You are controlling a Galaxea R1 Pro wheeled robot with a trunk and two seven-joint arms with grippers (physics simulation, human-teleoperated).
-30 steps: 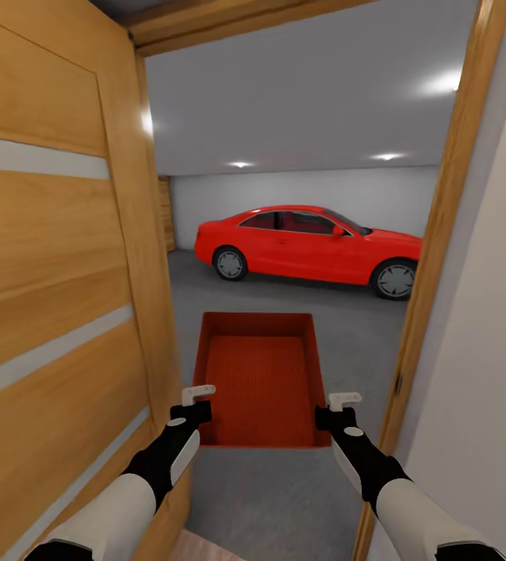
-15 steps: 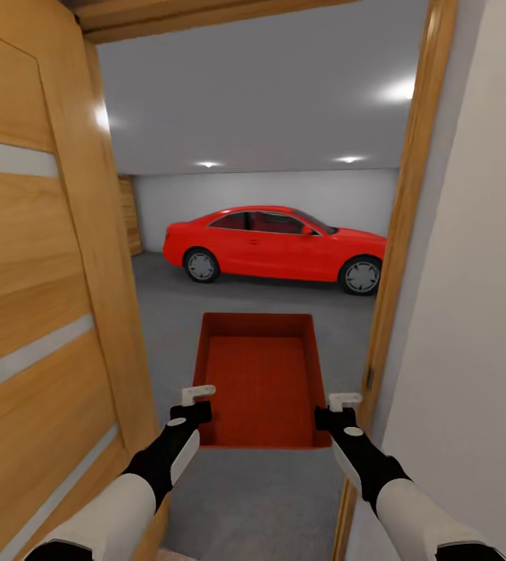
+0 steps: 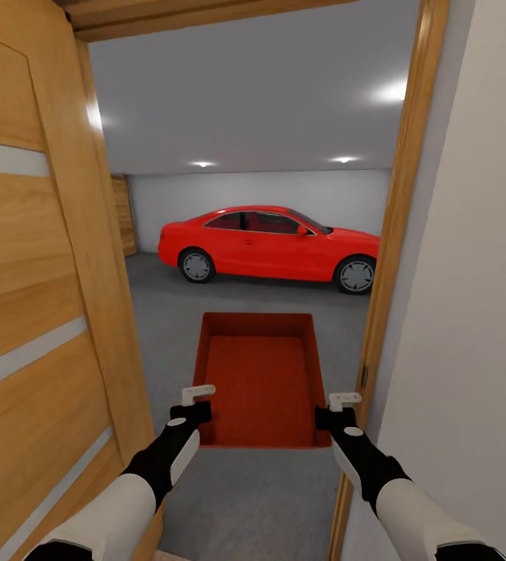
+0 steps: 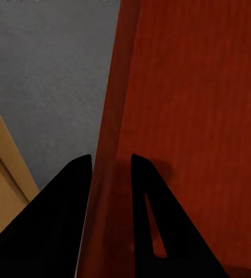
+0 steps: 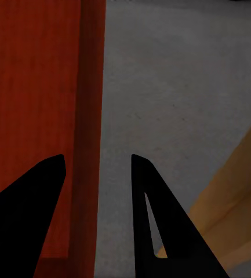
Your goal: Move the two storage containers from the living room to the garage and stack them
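One orange-red storage container (image 3: pixel 260 382) hangs level in front of me in the doorway to the garage, open side up and empty. My left gripper (image 3: pixel 198 397) is shut on its left wall and my right gripper (image 3: pixel 342 403) on its right wall, both near its close end. In the left wrist view the fingers (image 4: pixel 73 202) of my left gripper (image 4: pixel 111 162) straddle the container's wall (image 4: pixel 111 116) tightly. In the right wrist view my right gripper (image 5: pixel 96 159) straddles the container's rim (image 5: pixel 92 87) with a wider gap. Below lies the dark grey floor (image 3: pixel 167 312).
A wooden door (image 3: pixel 42 273) stands open close on the left. The wooden door frame (image 3: pixel 393 234) and a cream wall (image 3: pixel 471 312) are close on the right. A red car (image 3: pixel 268 243) is parked across the garage in front of the pale back wall (image 3: pixel 284 191).
The whole view has shifted, so the camera has moved: the car and door frame sit further left. The container stays in the same place between both grippers.
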